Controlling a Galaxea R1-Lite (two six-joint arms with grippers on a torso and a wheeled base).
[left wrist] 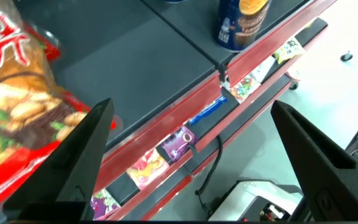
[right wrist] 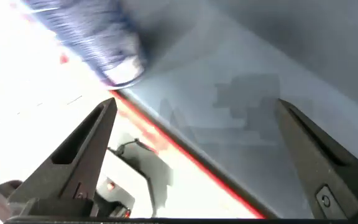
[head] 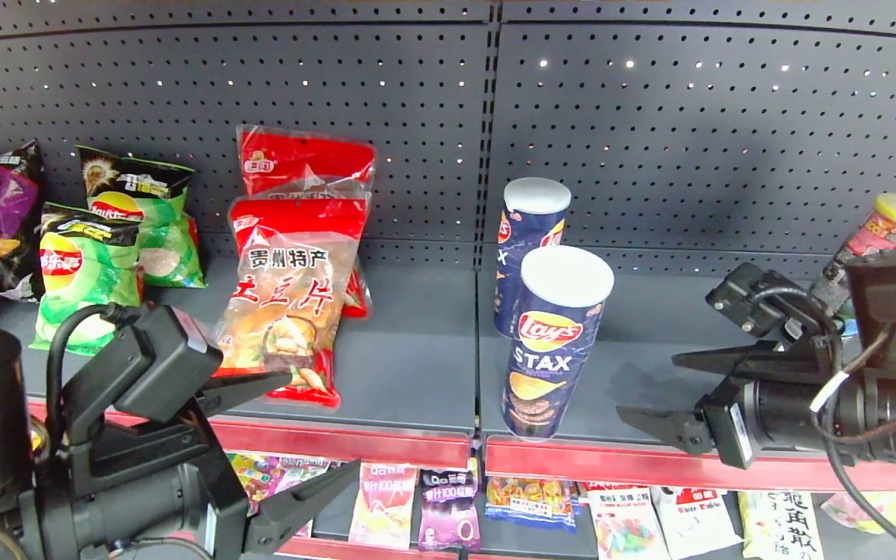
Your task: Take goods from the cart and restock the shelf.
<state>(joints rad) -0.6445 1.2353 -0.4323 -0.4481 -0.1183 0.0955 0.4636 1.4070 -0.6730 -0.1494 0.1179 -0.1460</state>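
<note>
Facing the grey metal shelf (head: 409, 365), we hold both grippers spread wide and empty. The front dark-blue cardboard crisp tube with a white lid (head: 553, 342) stands upright at the shelf's red front lip, its long axis vertical. It is near the right gripper (head: 648, 386) but apart from it, and that gripper points sideways at it from the robot's right. That arm is clearly nearer; the left gripper (head: 322, 421) hangs low before the red-and-clear bag of potato slices (head: 288, 303). A second matching tube (head: 530, 241) stands close behind the first, and a yellow-lidded canister (head: 895, 222) sits behind the right wrist. We judge the sideways path unobstructed.
</note>
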